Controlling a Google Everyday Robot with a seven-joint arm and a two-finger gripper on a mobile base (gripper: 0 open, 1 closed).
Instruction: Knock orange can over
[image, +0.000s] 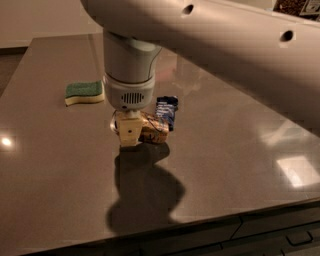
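Setting: 1 grey-brown table (235, 150) with a glossy top, seen from above and in front; dark cabinet fronts (270, 234) show below its near edge.
Arm: 1 large white robot arm (215, 35) spans the top of the view from the right and turns down into a cylindrical wrist (131, 75) with a vented grille on its lower face.
Gripper: the cream-coloured gripper (128, 134) hangs straight below the wrist, low over the middle of the table and left of centre.
Grip state: cannot tell; the wrist and the gripper body hide how it is set.
Orange can: the orange can (154, 130) is touching or just beside the right side of the gripper, partly hidden by it. It looks tipped, its long axis running roughly left to right, with dark markings on its tan side. Whether it is clasped or lies free on the table cannot be told.
Blue packet: 1 small blue packet (167, 110) lies just behind the can and slightly right, very close to it.
Sponge: 1 green-and-yellow sponge (85, 93) lies flat, green side up, well apart to the left and farther back.
Shadow: 1 dark shadow (145, 195) begins under the gripper and can and spreads toward the near edge.
Reflections: 2 bright patches, 1 at the right (297, 171) and 1 small spot at the far left (6, 142).
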